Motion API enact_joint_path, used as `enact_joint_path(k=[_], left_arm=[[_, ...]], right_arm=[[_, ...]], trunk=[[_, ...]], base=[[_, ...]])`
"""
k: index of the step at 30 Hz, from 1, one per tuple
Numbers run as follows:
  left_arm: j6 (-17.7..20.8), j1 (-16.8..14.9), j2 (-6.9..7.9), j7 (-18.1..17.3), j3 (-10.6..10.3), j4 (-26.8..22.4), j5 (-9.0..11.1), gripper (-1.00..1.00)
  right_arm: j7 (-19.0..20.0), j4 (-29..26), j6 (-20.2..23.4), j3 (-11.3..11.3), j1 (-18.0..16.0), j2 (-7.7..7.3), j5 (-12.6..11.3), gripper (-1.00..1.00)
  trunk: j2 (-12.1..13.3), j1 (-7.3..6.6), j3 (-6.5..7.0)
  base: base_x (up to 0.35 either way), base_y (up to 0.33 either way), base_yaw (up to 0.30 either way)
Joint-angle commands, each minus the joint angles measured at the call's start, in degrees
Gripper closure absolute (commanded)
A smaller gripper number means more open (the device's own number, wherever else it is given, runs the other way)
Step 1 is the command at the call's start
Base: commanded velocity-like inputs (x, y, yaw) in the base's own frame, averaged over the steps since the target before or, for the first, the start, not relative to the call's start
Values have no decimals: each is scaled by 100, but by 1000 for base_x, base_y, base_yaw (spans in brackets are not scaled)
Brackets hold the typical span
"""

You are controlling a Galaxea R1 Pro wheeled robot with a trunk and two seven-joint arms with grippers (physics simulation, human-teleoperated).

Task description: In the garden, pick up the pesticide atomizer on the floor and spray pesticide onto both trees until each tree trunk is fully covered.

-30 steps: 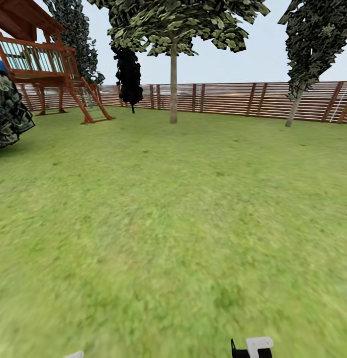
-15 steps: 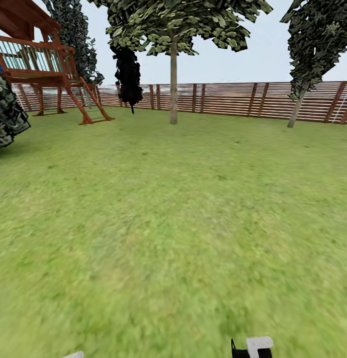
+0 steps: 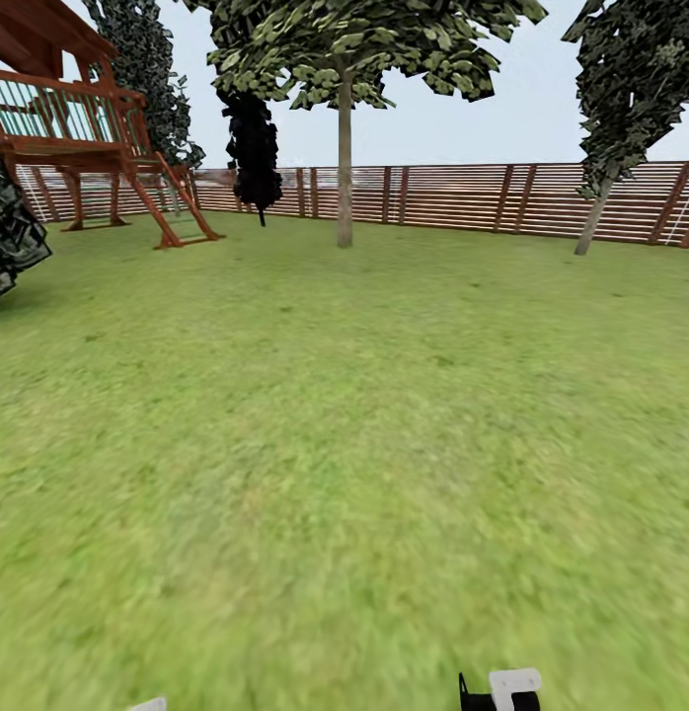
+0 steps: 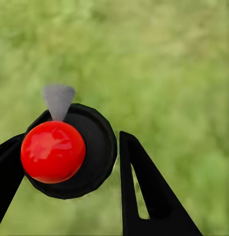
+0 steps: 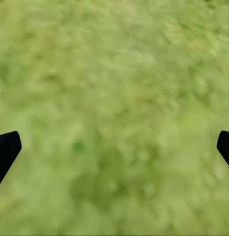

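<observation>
Far left stands a wooden play tower (image 3: 83,148), then a pale-trunked tree (image 3: 344,168) before the fence (image 3: 463,197). The left tool (image 4: 70,162) clenches the pesticide atomizer (image 4: 70,152) over the floor (image 3: 344,444); the right tool (image 5: 114,147) hangs spread wide, grasping nothing.

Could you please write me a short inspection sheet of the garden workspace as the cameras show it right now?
Surface: green lawn, blurred texture.
Job's things: pale tree trunk by the fence; leaning trunk farther right. Atomizer: red ball on a black disc, between the left gripper's fingers.
Clutter: nothing seen.
Grippers: left gripper, contact unclear; right gripper open over grass.
Cables: nothing seen.
Surroundings: slatted wooden fence, wooden play tower.
</observation>
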Motion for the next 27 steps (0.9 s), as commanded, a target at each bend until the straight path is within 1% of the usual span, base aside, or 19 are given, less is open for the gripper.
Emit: enact_joint_path(k=[1, 27], left_arm=[[-11, -2, 3, 46, -49, -3, 6, 100], [-11, 3, 3, 46, -48, -3, 6, 100]], right_arm=[[-59, 4, 0, 44, -3, 0, 30, -100], [-59, 4, 2, 44, -3, 0, 30, -100]], trunk=[[-2, 3, -5], [-2, 3, -5]], base=[[339, 0, 0], [339, 0, 0]])
